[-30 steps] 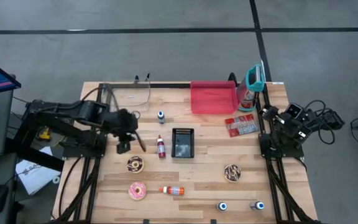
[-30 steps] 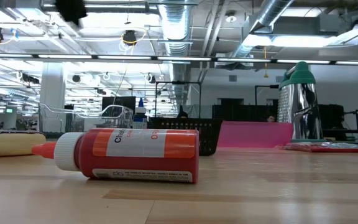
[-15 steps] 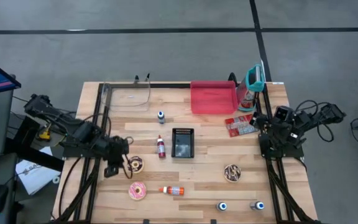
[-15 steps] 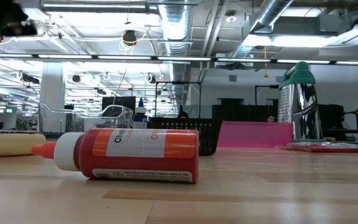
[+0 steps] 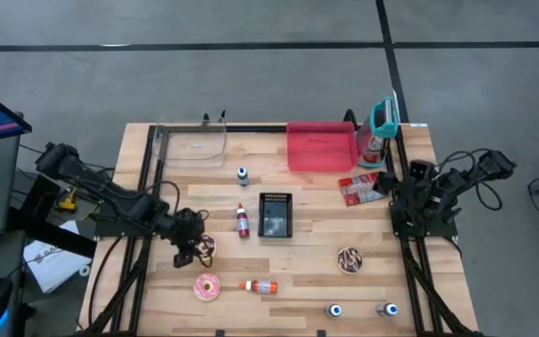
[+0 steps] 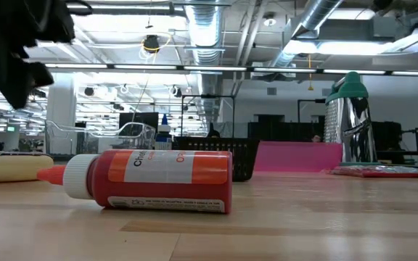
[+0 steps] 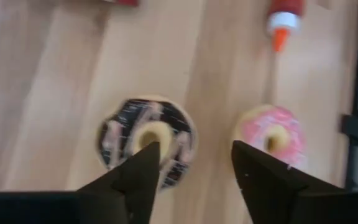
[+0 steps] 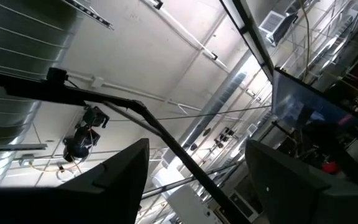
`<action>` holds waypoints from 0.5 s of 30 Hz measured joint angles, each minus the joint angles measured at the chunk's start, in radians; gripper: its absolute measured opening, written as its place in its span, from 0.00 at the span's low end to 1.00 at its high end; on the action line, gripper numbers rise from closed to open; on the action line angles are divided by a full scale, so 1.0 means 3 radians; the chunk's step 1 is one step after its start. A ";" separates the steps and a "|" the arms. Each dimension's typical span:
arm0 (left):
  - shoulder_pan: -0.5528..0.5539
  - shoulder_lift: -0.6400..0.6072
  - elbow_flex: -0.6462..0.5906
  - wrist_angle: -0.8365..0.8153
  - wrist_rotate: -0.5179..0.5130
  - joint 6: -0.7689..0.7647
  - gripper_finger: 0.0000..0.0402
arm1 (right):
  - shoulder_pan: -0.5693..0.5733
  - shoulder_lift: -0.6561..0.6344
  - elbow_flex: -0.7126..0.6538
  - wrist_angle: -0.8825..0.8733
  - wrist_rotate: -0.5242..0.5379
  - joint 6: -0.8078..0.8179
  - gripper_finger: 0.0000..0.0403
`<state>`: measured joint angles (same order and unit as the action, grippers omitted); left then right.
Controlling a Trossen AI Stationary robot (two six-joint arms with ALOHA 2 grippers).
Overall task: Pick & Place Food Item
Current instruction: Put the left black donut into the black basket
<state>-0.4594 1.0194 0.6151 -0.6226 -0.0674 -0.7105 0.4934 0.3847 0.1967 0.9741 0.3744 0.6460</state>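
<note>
Just under the left gripper (image 7: 194,168): choc-glazed donut (image 7: 146,139), ring-shaped, glossy dark icing w/ pale streaks, lying flat on table (image 5: 316,197). Jaws spread, nothing held; dark tapered fingers (image 7: 138,171) above the donut, not touching as far as seen. Beside it, to one side: pink-iced donut (image 7: 272,134), round, smooth. Beyond: red squeeze bottle (image 7: 284,15), orange nozzle, plastic, lying on its side. Table = pale wood planks, visible grain, black frame. Right gripper (image 8: 194,180) parked at right table edge, tilted up at ceiling, jaws apart, empty. Room: grey floor, exposed ducts, strip lights.
</note>
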 joint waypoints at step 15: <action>0.0340 0.0638 -0.0025 0.0032 -0.0095 0.0524 0.63 | 0.0015 0.0092 0.0498 -0.0628 -0.0022 -0.0095 0.64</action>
<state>-0.3573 1.2107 0.6075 -0.6131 -0.0959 -0.5533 0.4980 0.4122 0.3460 0.7856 0.3679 0.6177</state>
